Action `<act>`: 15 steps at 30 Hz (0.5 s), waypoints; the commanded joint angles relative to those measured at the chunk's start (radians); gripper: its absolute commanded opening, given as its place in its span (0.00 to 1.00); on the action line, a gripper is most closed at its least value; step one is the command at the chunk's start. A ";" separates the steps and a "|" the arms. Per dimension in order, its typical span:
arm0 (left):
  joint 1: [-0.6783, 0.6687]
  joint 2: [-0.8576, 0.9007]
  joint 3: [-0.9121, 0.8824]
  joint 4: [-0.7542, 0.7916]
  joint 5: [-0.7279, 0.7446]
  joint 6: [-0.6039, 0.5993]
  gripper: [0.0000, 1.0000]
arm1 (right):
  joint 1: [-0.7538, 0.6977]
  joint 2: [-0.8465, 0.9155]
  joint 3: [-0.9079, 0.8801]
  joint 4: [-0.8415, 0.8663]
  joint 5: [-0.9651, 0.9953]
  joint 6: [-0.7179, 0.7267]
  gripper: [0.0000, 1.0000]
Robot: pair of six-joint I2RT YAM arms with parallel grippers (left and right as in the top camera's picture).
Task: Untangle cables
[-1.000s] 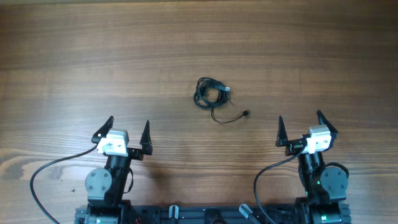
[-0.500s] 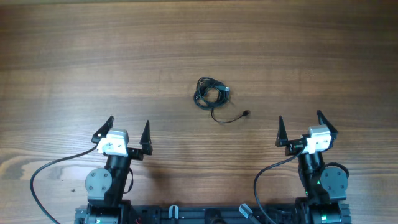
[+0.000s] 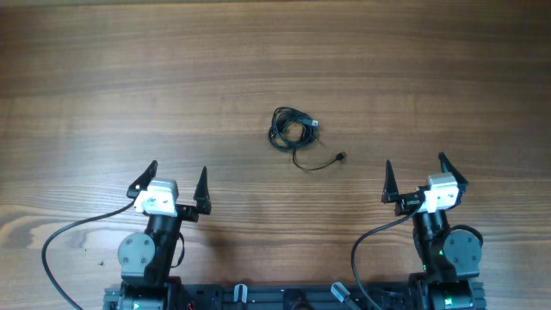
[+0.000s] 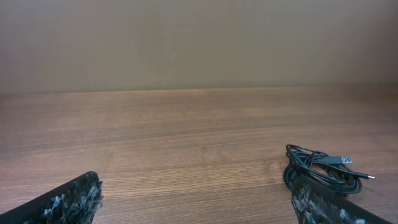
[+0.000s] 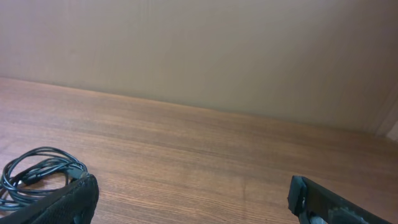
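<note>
Arms folded low at the bottom edge of the frame, left gripper and right gripper pointing up-frame, jaws spread wide, holding nothing. Cables lie tangled near frame centre, well apart from both.

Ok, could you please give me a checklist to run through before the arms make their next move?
1. Left gripper open and empty: ok.
2. Right gripper open and empty: ok.
3. Cables lying on the table, apart from both grippers: ok.
4. Cables visible in both wrist views: ok, though partly cut off.
5. Loose plug end clear of the bundle: ok.
6. Which strand crosses which: cannot tell.
</note>
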 commanded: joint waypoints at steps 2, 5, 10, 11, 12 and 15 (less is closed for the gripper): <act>-0.003 -0.007 -0.005 -0.006 0.008 0.016 1.00 | 0.002 -0.008 -0.001 0.003 -0.009 -0.008 1.00; -0.003 -0.007 -0.005 -0.005 0.009 0.016 1.00 | 0.002 -0.008 -0.001 0.004 -0.009 -0.009 1.00; -0.004 -0.007 -0.005 -0.004 0.019 -0.260 1.00 | 0.002 -0.008 -0.001 0.005 -0.009 -0.006 1.00; -0.004 -0.007 -0.005 -0.004 0.019 -0.303 1.00 | 0.002 -0.008 -0.001 0.005 -0.010 -0.006 1.00; -0.004 -0.007 -0.005 -0.004 0.020 -0.337 1.00 | 0.002 -0.008 -0.001 0.005 -0.014 -0.006 1.00; -0.004 -0.007 -0.005 0.000 0.019 -0.396 1.00 | 0.002 -0.008 -0.001 0.003 -0.064 -0.005 1.00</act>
